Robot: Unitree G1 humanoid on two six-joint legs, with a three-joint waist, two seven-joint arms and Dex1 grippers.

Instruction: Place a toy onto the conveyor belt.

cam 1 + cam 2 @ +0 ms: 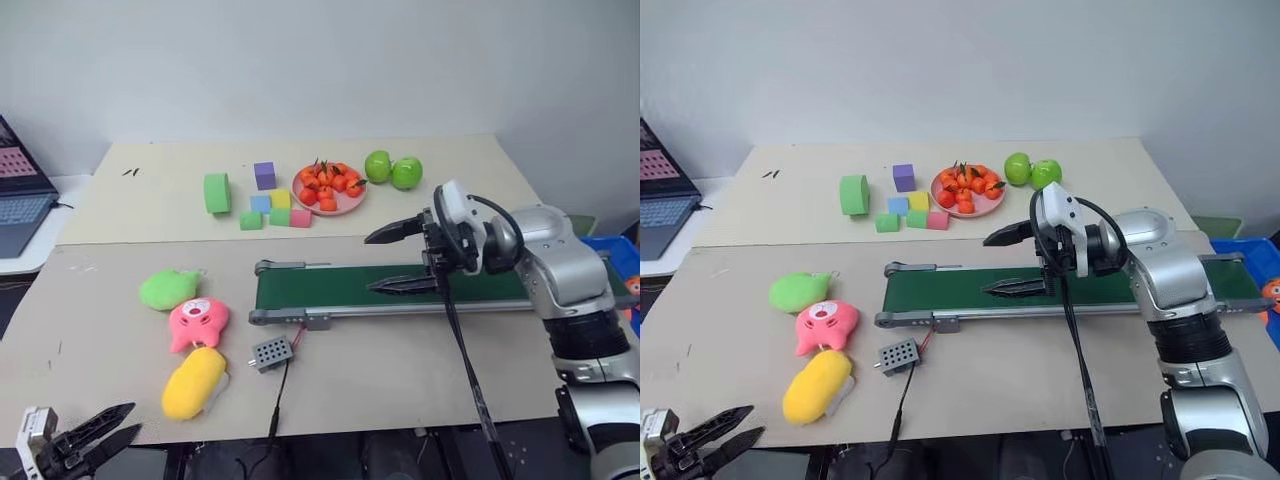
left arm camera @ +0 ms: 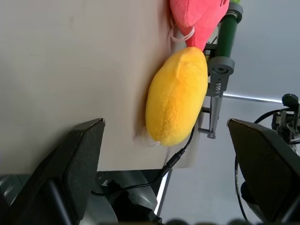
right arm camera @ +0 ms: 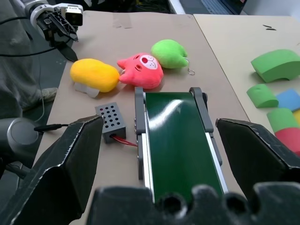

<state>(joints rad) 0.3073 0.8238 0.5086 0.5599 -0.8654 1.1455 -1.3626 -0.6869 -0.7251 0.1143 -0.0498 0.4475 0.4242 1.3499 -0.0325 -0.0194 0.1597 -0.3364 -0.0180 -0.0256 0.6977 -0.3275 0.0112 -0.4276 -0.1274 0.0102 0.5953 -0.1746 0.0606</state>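
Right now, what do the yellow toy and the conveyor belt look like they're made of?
The yellow toy looks like soft plush fabric: fuzzy matte nap, rounded stuffed shape, a visible seam. The conveyor belt looks like smooth dark green rubber or PVC, hard to say which, with a faint sheen, running in a grey frame that appears to be metal.

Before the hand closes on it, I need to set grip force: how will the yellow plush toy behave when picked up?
The yellow plush toy looks fuzzy and stuffed, so it will probably squash between the fingers rather than resist. Its fabric should give decent friction, so slipping seems unlikely. Its rounded bean shape, lying flat on the table, might roll a little if nudged sideways.
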